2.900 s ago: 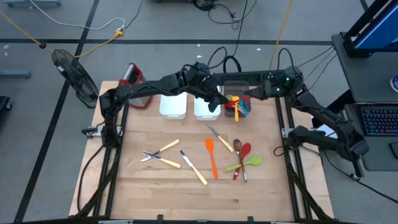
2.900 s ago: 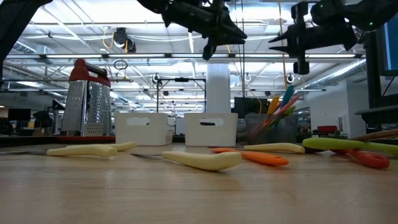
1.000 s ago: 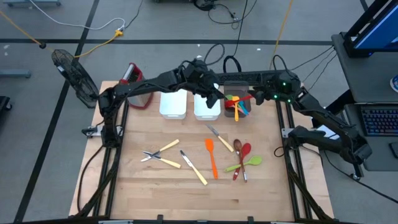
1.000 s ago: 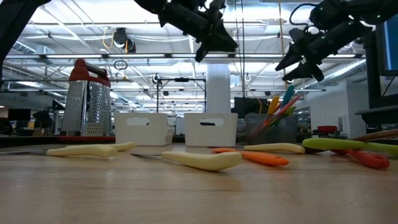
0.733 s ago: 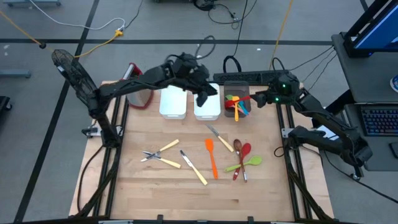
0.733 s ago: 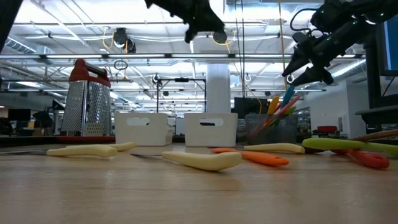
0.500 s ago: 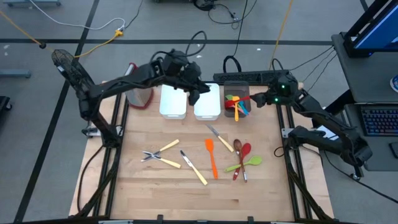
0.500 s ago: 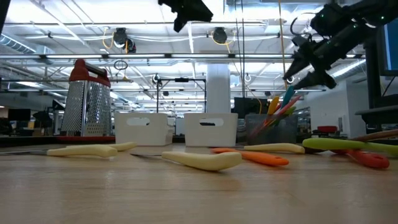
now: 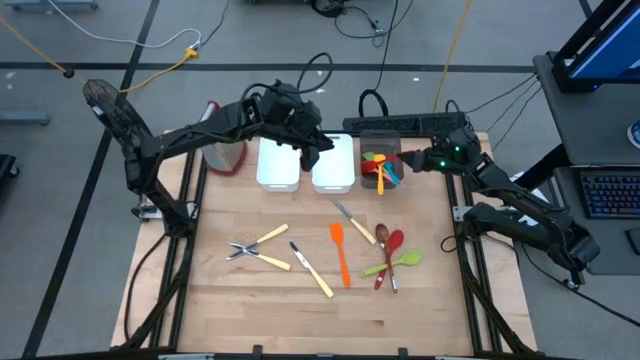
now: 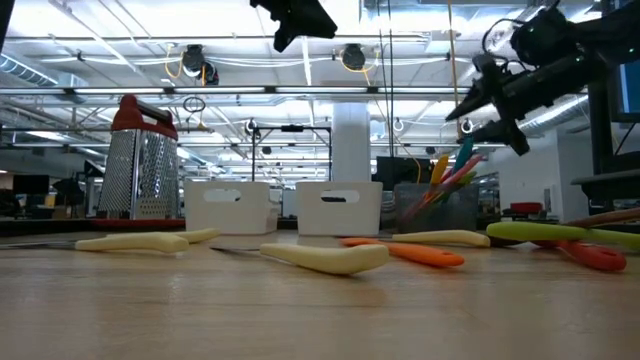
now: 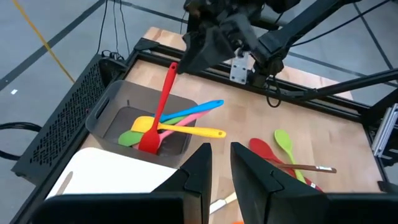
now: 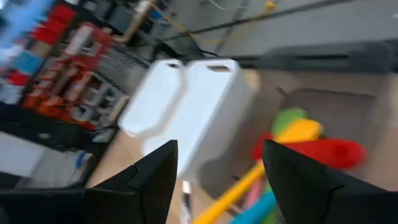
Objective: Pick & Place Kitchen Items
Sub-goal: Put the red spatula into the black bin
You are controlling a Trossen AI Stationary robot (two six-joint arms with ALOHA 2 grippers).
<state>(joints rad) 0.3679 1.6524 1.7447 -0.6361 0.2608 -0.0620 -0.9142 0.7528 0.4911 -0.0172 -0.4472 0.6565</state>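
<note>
Several kitchen items lie on the table: an orange spatula (image 9: 340, 252), yellow-handled pieces (image 9: 262, 249), red and green spoons (image 9: 392, 256). More stand in the dark bin (image 11: 115, 107); a red spatula (image 11: 163, 102) leans on its rim, blade down. My right gripper (image 9: 404, 160) hovers open just beside that handle's free end, nothing between its fingers (image 12: 149, 180). My left gripper (image 9: 321, 154) hangs high over the white bins, open by a narrow gap (image 11: 221, 160), holding nothing.
Two white bins (image 9: 278, 166) (image 9: 334, 172) stand at the far edge left of the dark bin. A red-topped box grater (image 9: 214, 128) stands at the far left corner. Bare wood lies along the table's near edge (image 9: 320, 320).
My left gripper has risen and drawn back toward the table's left, from beside the dark bin to above the white bins. My right gripper has sunk a little over the dark bin and rolled, so its fingers now slope more downward.
</note>
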